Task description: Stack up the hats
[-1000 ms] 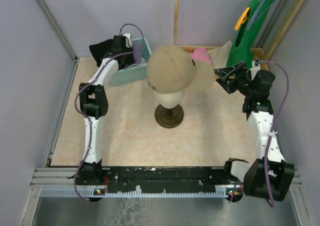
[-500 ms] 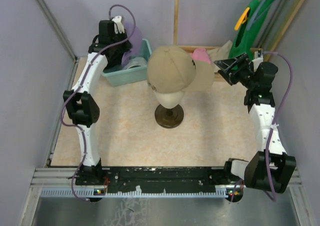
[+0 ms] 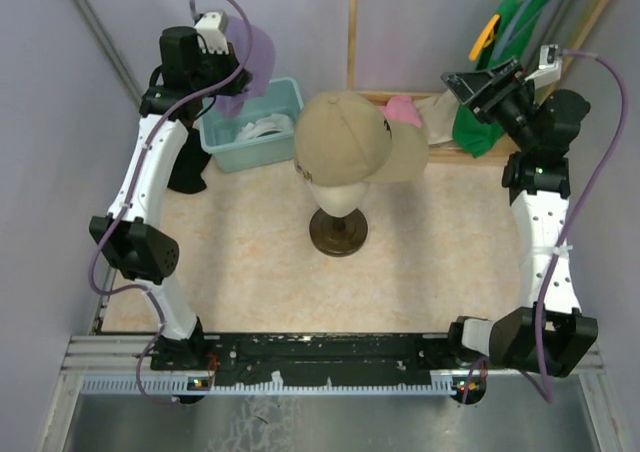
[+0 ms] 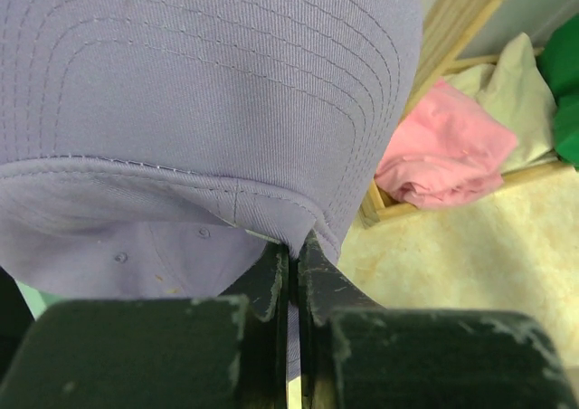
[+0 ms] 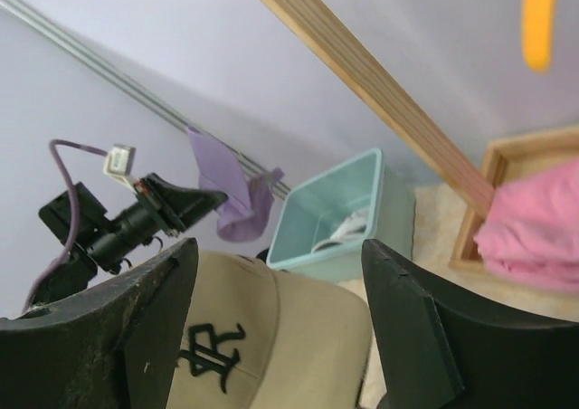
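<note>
A tan cap [image 3: 345, 140] with a dark logo sits on a mannequin head [image 3: 337, 198] mid-table; it also shows in the right wrist view [image 5: 271, 337]. My left gripper [image 3: 232, 60] is shut on the purple cap [image 3: 252, 60] and holds it high above the teal bin [image 3: 240, 150]; its jaws pinch the cap's edge [image 4: 271, 219]. A white cap [image 3: 262, 128] lies in the bin. A black cap [image 3: 187, 167] lies on the table beside the bin, partly behind the left arm. My right gripper [image 3: 468, 84] is open and empty, raised at the back right.
A wooden tray [image 3: 470, 150] at the back right holds a pink cloth [image 3: 403, 110] and a beige cloth. A green top [image 3: 490, 67] hangs on a yellow hanger. The head's round dark base [image 3: 338, 232] stands mid-table. Walls close in on both sides.
My left gripper has lifted the purple cap up out of the bin and toward the back left. My right gripper has risen and moved back, still open.
</note>
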Robot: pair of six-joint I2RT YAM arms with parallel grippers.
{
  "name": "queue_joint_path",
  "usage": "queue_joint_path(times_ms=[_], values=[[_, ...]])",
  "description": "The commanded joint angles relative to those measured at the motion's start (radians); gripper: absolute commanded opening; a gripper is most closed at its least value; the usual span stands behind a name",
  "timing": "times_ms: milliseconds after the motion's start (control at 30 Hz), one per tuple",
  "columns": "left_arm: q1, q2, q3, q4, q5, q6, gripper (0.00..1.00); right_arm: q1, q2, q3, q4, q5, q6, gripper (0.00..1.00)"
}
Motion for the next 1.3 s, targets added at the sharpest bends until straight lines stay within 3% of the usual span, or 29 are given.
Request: queue_joint_path(times_ms=[0,267,433,633,867,1267], values=[[-0.005,-0.046,-0.037,0.03,0.114,0.038,0.0,-0.006,0.03,0.104,0.111,-0.021,0.0,0.73],[-0.006,-0.168,-0.03,0.005,0.09,0.011,0.0,0.086,0.088,0.294,0.14,-0.106,-0.091,0.76],[-0.008,-0.263,-0.05,-0.021,0.089,0.018,0.0,0.224,0.23,0.59,-0.015,-0.174,-0.177,0.78],[-0.027,-0.35,-0.104,-0.112,0.196,0.043,0.0,0.387,0.404,0.953,-0.273,-0.242,-0.277,0.79],[-0.108,-0.479,-0.197,-0.154,0.299,0.123,0.0,0.528,0.524,1.117,-0.396,-0.261,-0.308,0.78],[-0.245,-0.425,-0.017,-0.385,0.314,0.201,0.0,0.632,0.597,1.183,-0.529,-0.215,-0.355,0.76]])
